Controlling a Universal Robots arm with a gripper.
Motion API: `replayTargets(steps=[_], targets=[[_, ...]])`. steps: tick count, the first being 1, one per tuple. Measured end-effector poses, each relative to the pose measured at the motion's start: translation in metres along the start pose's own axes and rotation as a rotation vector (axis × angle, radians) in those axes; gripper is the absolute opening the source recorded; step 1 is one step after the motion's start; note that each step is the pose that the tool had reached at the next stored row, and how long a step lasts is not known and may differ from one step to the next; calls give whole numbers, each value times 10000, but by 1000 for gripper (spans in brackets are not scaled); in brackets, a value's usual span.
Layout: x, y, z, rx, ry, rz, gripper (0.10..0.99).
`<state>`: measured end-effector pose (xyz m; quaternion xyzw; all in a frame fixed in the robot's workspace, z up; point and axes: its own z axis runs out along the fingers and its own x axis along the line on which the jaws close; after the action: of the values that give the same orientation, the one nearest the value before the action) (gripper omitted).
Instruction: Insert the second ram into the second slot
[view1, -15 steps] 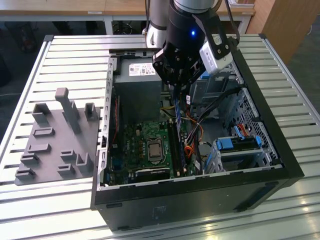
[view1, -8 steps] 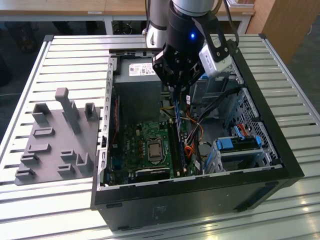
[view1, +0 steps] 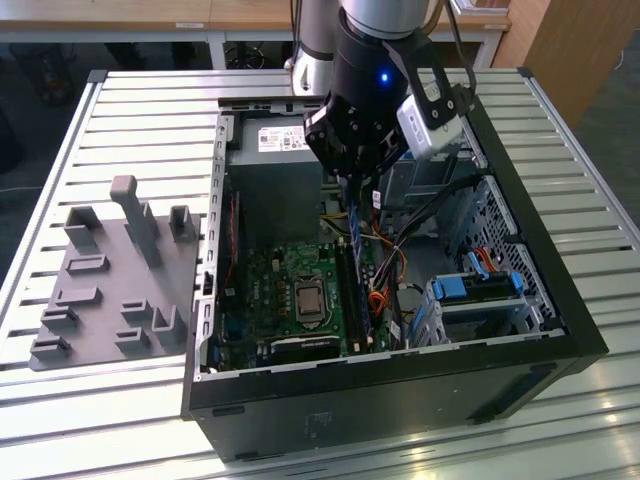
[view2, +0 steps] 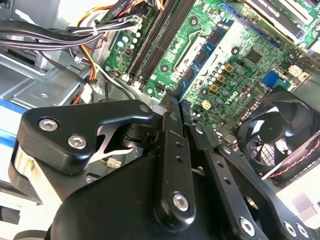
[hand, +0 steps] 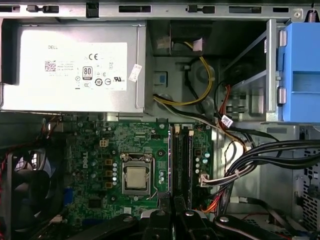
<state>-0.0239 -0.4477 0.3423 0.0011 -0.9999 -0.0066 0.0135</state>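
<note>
Hovering over the open computer case (view1: 400, 385), the gripper (view1: 352, 188) hangs above the motherboard (view1: 270, 290), toward the case's far wall. The jaws are drawn almost together, and a thin dark-blue strip shows between and below them. I take that for the second ram (view1: 354, 232), pinched flat-side to flat-side so its contact edge stays free. In both wrist views the gripper (view2: 177, 102) (hand: 172, 202) lines up with the memory slots (hand: 181, 160), which run along the motherboard's edge nearest the drive bays. That alignment looks deliberate, stick parallel to slot. The ram isn't seated yet and sits clear above the board. The grey holder tray (view1: 100, 290) lies on the worktop (view1: 140, 100) beside the case, on the exterior view's left.
</note>
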Motion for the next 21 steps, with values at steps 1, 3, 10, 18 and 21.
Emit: replayTargets(steps=[1,3,10,18,21], targets=[[0,0,7,1,0,-33,137],[-1,0,23,2,1,-72,137],[-3,-1,99,2,-2,-75,137],[-4,-2,133,2,-2,-75,137],[-4,-2,139,2,-2,-75,137]])
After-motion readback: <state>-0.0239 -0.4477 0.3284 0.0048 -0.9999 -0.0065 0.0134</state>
